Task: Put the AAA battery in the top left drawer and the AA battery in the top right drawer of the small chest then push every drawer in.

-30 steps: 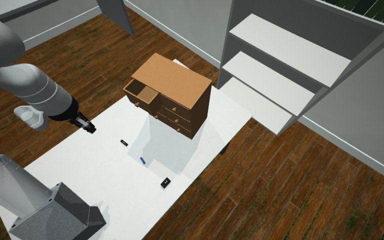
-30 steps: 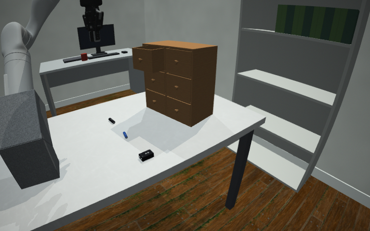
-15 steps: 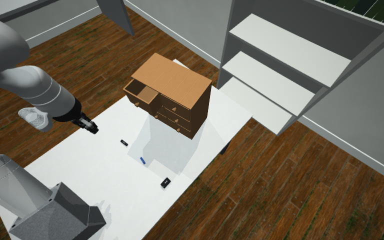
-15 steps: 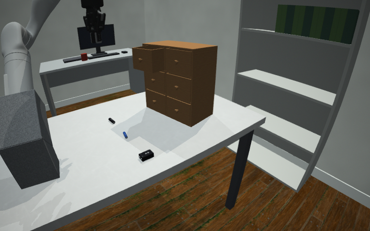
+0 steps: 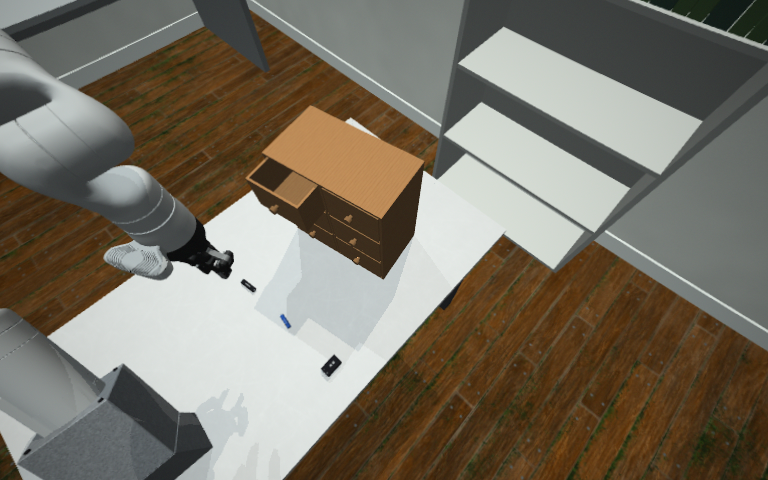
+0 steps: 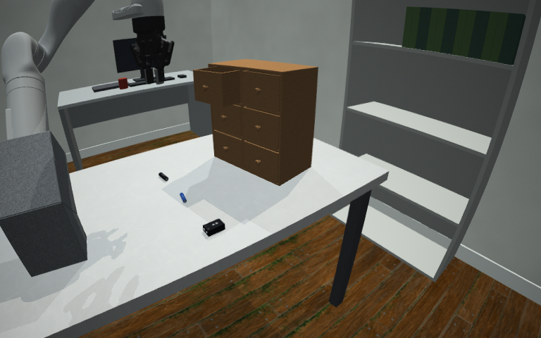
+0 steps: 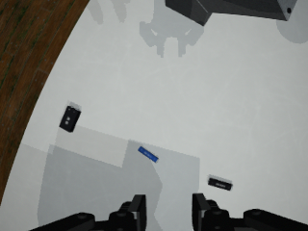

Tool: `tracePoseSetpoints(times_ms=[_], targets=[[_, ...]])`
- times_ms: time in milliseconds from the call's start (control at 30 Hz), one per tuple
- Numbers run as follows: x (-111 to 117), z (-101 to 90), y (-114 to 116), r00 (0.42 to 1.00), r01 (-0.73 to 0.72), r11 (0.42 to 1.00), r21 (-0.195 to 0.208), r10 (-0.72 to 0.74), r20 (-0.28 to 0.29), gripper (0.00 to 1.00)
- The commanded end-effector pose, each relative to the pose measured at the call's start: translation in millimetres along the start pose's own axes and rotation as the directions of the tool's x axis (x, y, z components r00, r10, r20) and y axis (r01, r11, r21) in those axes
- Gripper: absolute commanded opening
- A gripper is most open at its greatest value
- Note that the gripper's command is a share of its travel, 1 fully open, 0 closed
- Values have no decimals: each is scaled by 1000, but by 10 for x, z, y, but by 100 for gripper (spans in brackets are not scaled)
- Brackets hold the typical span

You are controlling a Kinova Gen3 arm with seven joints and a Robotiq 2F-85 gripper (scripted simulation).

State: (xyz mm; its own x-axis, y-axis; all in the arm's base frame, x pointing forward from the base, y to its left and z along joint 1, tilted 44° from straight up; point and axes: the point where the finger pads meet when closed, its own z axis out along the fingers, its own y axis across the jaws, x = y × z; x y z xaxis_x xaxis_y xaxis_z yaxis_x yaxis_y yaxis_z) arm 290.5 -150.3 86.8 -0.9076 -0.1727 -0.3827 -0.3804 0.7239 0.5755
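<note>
The jaws hang partly parted and empty high above the tabletop (image 7: 212, 96), where the black battery (image 7: 219, 183) lies at the lower right in the wrist view, its length running nine-to-three along their closing line.

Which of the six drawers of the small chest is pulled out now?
The top-row left drawer of the chest: it juts out from the front and shows a bare wooden bottom, while the other five sit flush.
</note>
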Motion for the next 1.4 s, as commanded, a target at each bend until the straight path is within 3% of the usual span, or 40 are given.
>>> tracePoseSetpoints(times_ms=[0, 200, 433, 500, 867, 1000, 1367], targets=[[29, 171, -73, 999, 40, 999, -10, -40, -4, 33], [7, 648, -262, 974, 228, 974, -10, -228, -2, 33], [-12, 1253, -409, 896, 445, 896, -8, -445, 3, 33], [-12, 1253, -409, 896, 445, 896, -8, -445, 3, 33], [-19, 2057, -451, 724, 690, 724, -5, -690, 10, 33], [-17, 2256, -433, 670, 742, 670, -4, -742, 12, 33], [-12, 2497, -396, 599, 801, 599, -4, -801, 13, 33]])
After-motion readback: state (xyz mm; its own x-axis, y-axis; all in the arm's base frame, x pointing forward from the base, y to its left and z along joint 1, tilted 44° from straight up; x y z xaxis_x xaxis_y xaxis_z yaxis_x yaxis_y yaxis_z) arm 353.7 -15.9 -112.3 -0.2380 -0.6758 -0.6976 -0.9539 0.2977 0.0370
